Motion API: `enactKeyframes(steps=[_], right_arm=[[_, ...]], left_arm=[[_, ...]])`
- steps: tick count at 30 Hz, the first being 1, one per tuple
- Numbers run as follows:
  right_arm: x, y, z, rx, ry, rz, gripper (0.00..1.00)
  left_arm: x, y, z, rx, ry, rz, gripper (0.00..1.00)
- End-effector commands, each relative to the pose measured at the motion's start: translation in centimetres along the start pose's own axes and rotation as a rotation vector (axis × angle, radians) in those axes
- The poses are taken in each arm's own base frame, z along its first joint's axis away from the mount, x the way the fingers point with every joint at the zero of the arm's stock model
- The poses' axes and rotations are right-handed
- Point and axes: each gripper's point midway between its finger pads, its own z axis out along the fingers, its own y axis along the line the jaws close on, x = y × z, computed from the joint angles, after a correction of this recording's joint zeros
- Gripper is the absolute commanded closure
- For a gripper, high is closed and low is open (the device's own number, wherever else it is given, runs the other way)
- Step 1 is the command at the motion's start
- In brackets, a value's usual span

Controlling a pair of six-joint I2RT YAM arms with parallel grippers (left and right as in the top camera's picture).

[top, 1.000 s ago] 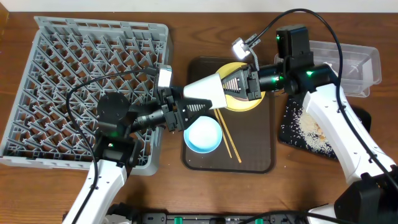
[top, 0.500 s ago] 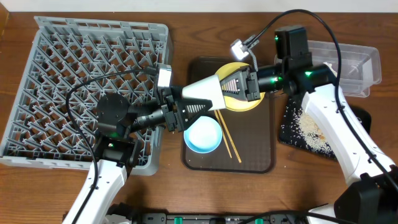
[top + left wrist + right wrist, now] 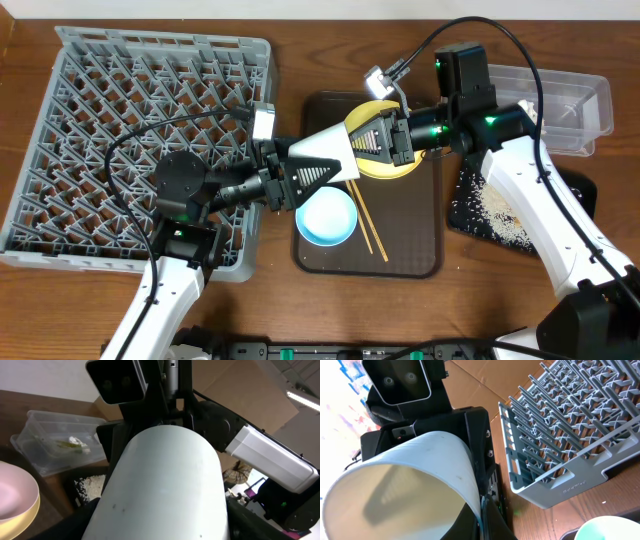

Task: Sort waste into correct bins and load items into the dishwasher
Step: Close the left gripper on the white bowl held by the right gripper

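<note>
A white bowl (image 3: 325,158) hangs on its side above the brown tray, between both arms. My left gripper (image 3: 306,176) has its jaws against either side of the bowl's base, and the bowl's wall (image 3: 165,485) fills the left wrist view. My right gripper (image 3: 360,146) is shut on the bowl's rim (image 3: 470,480), one finger inside and one outside. Below, a light blue bowl (image 3: 326,217), the chopsticks (image 3: 368,222) and a pale yellow plate (image 3: 398,170) lie on the tray. The grey dish rack (image 3: 140,120) stands at the left.
The dark brown serving tray (image 3: 410,245) lies mid-table. A clear tub (image 3: 570,105) at the back right holds a green-yellow wrapper (image 3: 67,446) and white paper (image 3: 75,440). The black tray (image 3: 462,215) at the right holds rice scraps (image 3: 497,210).
The right gripper and the white bowl have shifted slightly left and toward the front. The left arm has stayed put around the bowl's base.
</note>
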Motion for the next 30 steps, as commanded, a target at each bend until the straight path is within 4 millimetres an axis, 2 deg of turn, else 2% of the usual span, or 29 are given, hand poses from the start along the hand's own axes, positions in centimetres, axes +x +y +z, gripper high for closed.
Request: enactKeyframes(steps=[1,7,10,30], right_arm=[[0.00,-0.03,0.15,-0.002,0.004,0.006,0.99],[-0.01,-0.04,0.14,-0.002,0.003,0.006,0.99],[-0.01,-0.04,0.14,-0.002,0.003,0.006,0.99],[-0.30,-0.41,-0.61,0.010,-0.014,0.014,0.99]], left_arm=[[-0.42,-0.79,0.09,0.020,0.000,0.037,0.30],[-0.37,-0.73,0.09,0.019,0.002,0.033,0.30],[-0.27,-0.61,0.09,0.015,0.005,0.025,0.22],[0.02,-0.18,0.07,0.002,0.013,0.006,0.21]])
